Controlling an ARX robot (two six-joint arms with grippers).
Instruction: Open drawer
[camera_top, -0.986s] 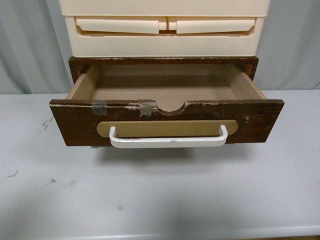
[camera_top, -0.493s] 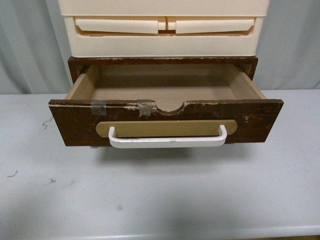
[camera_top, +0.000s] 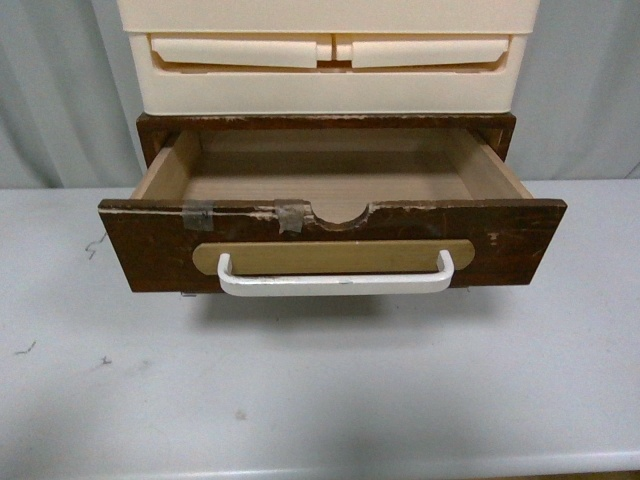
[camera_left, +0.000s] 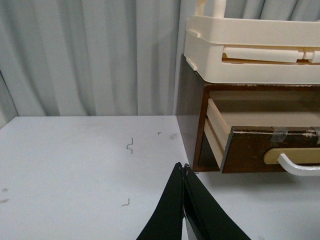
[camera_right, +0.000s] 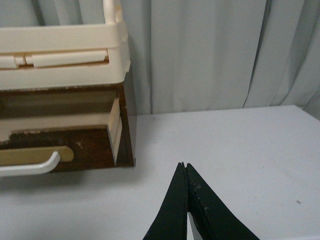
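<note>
Nothing is shifting between the earlier front frames and now: the drawer (camera_top: 331, 225) is sitting pulled out by the same amount, front panel hanging out over the white table (camera_top: 320, 390).

Drawer position: it is protruding from the dark brown cabinet (camera_top: 326, 123), directly under the cream plastic drawers (camera_top: 330, 60) that are stacked on top. Interior is showing as bare light wood, nothing lying in it. The white bar handle (camera_top: 335, 280) is sitting on its tan oval plate (camera_top: 333, 255), centred on the front. Two tape pieces (camera_top: 199, 214) are sticking on the top edge, left of the half-round notch (camera_top: 340, 212).

Left gripper (camera_left: 183, 168): black fingers are pressing together tip to tip, holding nothing, hovering over the table well apart from the drawer. Its wrist view is showing the drawer's left corner (camera_left: 227, 152) and one end of the handle (camera_left: 295, 167).

Right gripper (camera_right: 182, 165): same state, fingers closed against each other and empty, hanging over bare table near the drawer's right side but not touching it. Its wrist view is catching the handle's other end (camera_right: 35, 165) and the cabinet side (camera_right: 127, 122).

Neither arm is appearing in the front view. A few small dark specks (camera_top: 95, 245) are lying on the table to the left.
</note>
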